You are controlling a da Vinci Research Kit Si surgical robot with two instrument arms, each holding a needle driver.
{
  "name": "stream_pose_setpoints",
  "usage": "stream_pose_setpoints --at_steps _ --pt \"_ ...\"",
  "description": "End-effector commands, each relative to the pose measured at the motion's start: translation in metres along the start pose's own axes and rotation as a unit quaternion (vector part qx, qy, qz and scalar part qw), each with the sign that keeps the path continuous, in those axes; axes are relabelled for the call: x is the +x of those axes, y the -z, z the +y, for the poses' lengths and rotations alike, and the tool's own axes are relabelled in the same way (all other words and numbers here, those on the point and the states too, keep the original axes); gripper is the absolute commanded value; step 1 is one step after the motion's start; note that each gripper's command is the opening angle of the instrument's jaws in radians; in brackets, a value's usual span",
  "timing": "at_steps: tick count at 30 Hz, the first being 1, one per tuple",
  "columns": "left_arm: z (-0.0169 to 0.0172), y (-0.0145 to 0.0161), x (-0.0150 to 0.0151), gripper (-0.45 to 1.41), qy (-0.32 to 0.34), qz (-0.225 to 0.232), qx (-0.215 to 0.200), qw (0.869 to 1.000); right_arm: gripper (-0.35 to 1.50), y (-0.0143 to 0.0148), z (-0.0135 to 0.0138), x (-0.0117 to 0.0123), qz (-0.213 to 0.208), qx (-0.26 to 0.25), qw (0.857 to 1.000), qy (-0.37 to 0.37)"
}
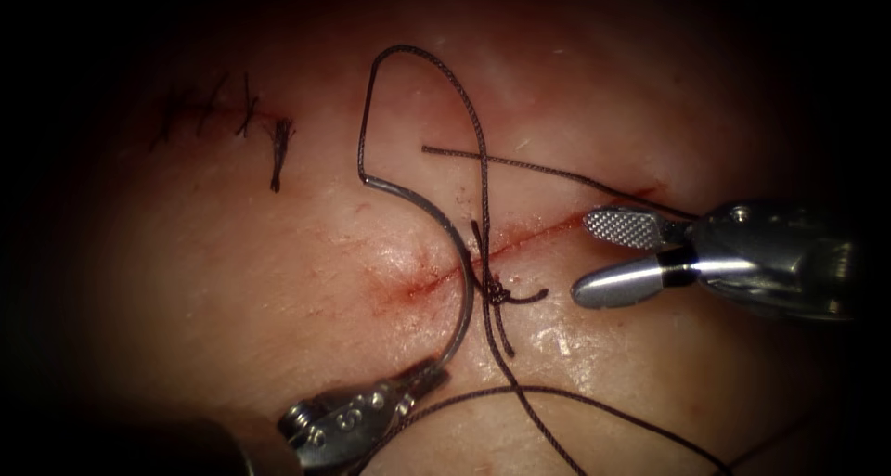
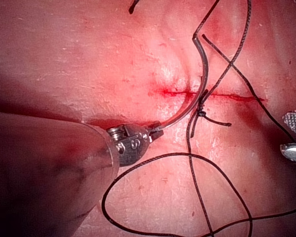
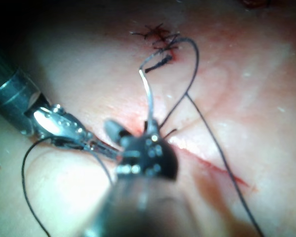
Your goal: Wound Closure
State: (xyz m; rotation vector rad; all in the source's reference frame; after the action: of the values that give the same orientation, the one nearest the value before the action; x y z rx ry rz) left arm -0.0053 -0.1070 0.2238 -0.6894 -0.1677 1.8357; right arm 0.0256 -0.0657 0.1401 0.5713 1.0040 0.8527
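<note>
One curved needle [image 1: 444, 244] is arching over the single cut [image 1: 520, 242] above the tissue [image 1: 278, 281], the left pincer [image 1: 429, 374] clamping its end, while the right pincer [image 1: 608, 258] is gaping, holding nothing, beside one knot [image 1: 498, 293] of thread [image 1: 464, 105].

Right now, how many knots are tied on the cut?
1: the knot sits on the cut beside the needle, which the left tool grips near one end. Right tool holds nothing.

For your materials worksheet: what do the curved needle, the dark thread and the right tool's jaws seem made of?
The curved grey needle: probably polished steel, it glints. The dark thread: seemingly braided fibre, twisted texture, matt. The right tool's open jaws: shiny metal, one face cross-hatched. The left tool holds the needle's end.
</note>
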Motion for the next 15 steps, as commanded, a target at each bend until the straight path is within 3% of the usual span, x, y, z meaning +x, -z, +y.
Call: stream_pose_setpoints --at_steps 1,8,15 --pt "0.0008 -0.0002 -0.0011 -0.45 -0.008 -0.001 -0.002 1.0 0.99 -0.0006 -0.0003 -0.0005 -0.001 0.002 1.0 -0.001" --pt "0.0008 0.0028 -0.0008 -0.45 -0.062 -0.006 0.005 0.998 0.99 -0.0004 -0.0005 -0.0003 -0.001 0.002 1.0 -0.003" --pt "0.0031 0.0077 0.0028 -0.45 -0.118 0.019 0.025 0.993 0.99 0.0 -0.0021 0.0019 0.004 0.006 1.0 0.003"
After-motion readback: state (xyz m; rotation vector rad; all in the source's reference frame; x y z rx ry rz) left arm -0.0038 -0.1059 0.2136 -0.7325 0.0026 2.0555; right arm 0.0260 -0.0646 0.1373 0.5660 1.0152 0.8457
